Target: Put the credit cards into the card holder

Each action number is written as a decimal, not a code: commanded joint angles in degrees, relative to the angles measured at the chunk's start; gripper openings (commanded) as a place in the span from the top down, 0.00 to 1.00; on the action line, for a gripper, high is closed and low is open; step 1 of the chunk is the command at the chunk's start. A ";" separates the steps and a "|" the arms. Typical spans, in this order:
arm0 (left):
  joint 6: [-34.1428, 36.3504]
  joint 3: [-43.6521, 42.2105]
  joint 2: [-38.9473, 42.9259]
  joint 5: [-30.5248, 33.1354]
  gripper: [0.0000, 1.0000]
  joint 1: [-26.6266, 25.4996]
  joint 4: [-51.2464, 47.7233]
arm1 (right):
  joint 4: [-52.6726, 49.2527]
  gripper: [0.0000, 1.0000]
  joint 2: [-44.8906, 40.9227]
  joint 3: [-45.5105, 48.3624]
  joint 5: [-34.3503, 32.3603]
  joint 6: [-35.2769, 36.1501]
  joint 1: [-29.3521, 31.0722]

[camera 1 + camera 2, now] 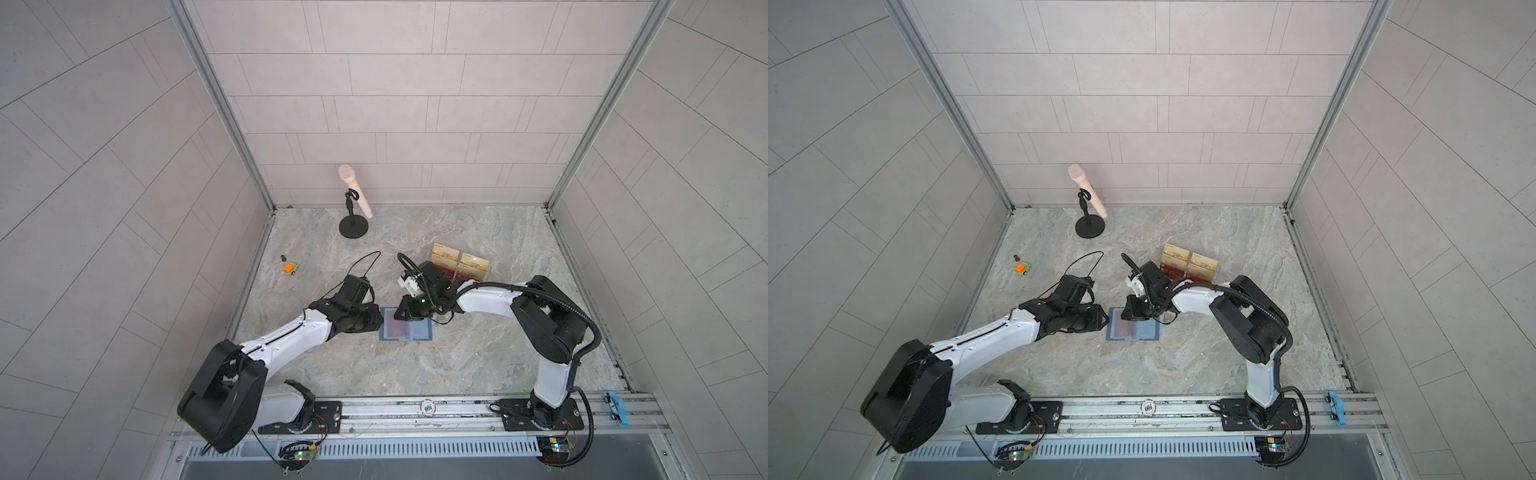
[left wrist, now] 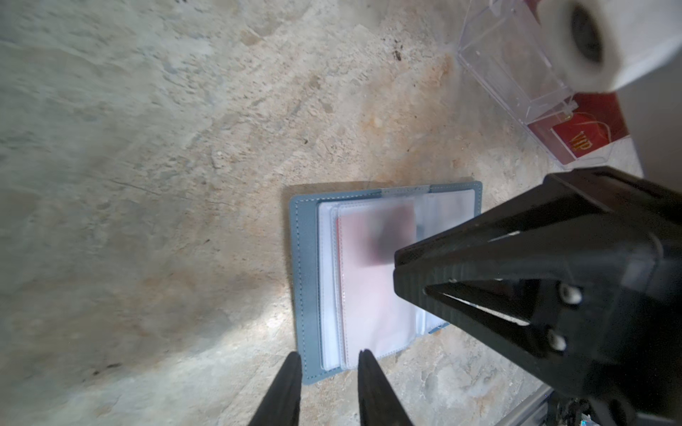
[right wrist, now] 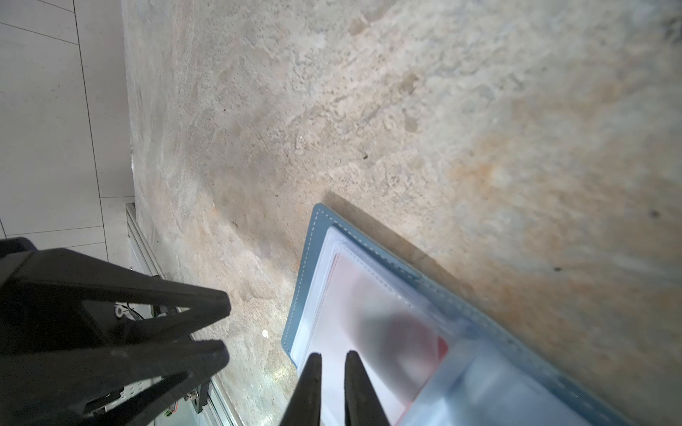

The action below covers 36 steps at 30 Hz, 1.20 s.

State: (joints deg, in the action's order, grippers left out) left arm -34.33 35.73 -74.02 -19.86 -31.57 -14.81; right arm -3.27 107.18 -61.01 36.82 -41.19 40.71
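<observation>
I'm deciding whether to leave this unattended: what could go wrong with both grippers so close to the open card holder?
The left gripper sits beside the card holder, apparently not pinning it, so the right gripper over the clear sleeves could drag it or flip pages. The red card may be only partly seated and might slide out. The grippers could also collide.

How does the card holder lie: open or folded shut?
Open: the card holder lies spread flat, both halves showing, clear sleeves facing up.

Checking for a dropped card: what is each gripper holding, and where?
The left gripper holds nothing; the right gripper sits over a sleeve of the card holder; a pinch cannot be told.
</observation>
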 commanded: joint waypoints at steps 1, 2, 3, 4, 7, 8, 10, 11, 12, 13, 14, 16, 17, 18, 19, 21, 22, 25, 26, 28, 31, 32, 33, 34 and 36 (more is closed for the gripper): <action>-1.45 1.83 -2.12 -3.85 0.69 -2.26 4.44 | -1.95 0.83 -3.70 -0.52 -1.10 0.81 -1.17; -1.83 2.42 -3.25 -4.36 0.69 -2.86 5.09 | -3.57 0.83 -4.33 -0.74 -1.41 1.73 -1.65; -2.12 3.29 -4.77 -4.57 0.69 -3.49 5.32 | -5.37 0.83 -5.10 -1.08 -1.60 3.02 -2.30; -2.15 4.14 -6.25 -4.60 0.69 -4.10 5.32 | -7.58 0.82 -5.74 -1.48 -1.83 4.56 -2.84; -2.23 5.13 -9.23 -4.37 0.70 -4.55 5.73 | -15.44 0.78 -7.82 -3.37 -2.98 10.02 -5.13; -2.24 5.23 -9.74 -3.86 0.70 -4.55 5.75 | -18.00 0.76 -8.40 -4.10 -3.57 11.90 -5.99; -1.57 5.90 -10.93 -2.88 0.69 -4.51 4.90 | -24.46 0.66 -9.78 -6.26 -5.26 16.79 -8.05; -1.29 6.26 -11.37 -2.42 0.69 -4.55 4.33 | -27.81 0.63 -10.14 -7.52 -6.45 19.23 -8.77; -1.14 6.52 -11.55 -1.89 0.69 -4.55 3.65 | -31.97 0.59 -10.49 -9.44 -8.39 22.24 -9.52; -0.95 6.80 -11.58 -1.41 0.69 -4.51 3.27 | -36.73 0.58 -10.80 -11.45 -10.61 25.51 -10.37; -0.70 7.03 -11.42 -1.25 0.69 -4.46 3.06 | -40.26 0.56 -11.13 -13.04 -12.62 28.18 -11.07; -0.08 7.92 -11.02 -1.06 0.69 -4.47 2.56 | -46.87 0.54 -11.55 -16.24 -15.40 33.95 -13.18; 0.30 8.38 -10.92 -1.05 0.68 -4.46 2.36 | -49.60 0.54 -11.51 -17.56 -16.22 36.18 -14.18; 0.77 9.01 -10.88 -1.32 0.68 -4.46 2.12 | -52.06 0.54 -11.32 -18.95 -16.68 38.97 -15.37; 1.21 9.69 -10.87 -1.41 0.68 -4.47 1.73 | -54.59 0.54 -10.81 -20.42 -17.05 41.41 -16.23; 2.10 10.88 -10.92 -1.72 0.68 -4.46 0.64 | -57.11 0.54 -9.98 -22.22 -19.65 44.86 -16.89; 2.65 11.36 -10.89 -2.08 0.68 -4.51 0.17 | -57.78 0.54 -9.52 -22.83 -21.58 46.23 -16.99; 4.16 12.13 -9.79 -1.85 0.67 -4.48 -1.11 | -59.63 0.54 -7.95 -24.42 -26.68 48.11 -17.07; 4.43 12.14 -9.22 -1.57 0.67 -4.38 -1.37 | -59.29 0.54 -7.66 -24.42 -27.76 48.80 -17.09; 4.45 11.49 -8.21 -1.56 0.67 -4.06 -1.10 | -57.76 0.55 -6.72 -23.82 -28.21 50.39 -16.98; 4.74 10.80 -7.65 -2.77 0.67 -3.05 -0.77 | -56.34 0.55 -5.19 -23.03 -28.92 52.18 -16.31; 4.72 10.48 -7.43 -2.89 0.67 -2.70 -0.53 | -56.03 0.55 -4.84 -22.76 -29.81 52.58 -16.06; 4.54 9.95 -7.16 -3.11 0.67 -2.31 -0.19 | -55.47 0.55 -4.44 -22.39 -30.13 52.95 -15.97; 4.29 9.51 -7.03 -3.49 0.67 -1.84 0.24 | -54.45 0.56 -4.18 -21.99 -30.30 53.11 -15.93; 3.87 9.20 -6.90 -4.45 0.67 -1.24 0.74 | -52.86 0.56 -3.64 -21.70 -31.35 52.97 -15.92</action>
State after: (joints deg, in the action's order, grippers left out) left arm -31.03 45.89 -82.21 -23.11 -33.67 -13.98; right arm -57.06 102.87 -83.02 8.14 8.56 24.43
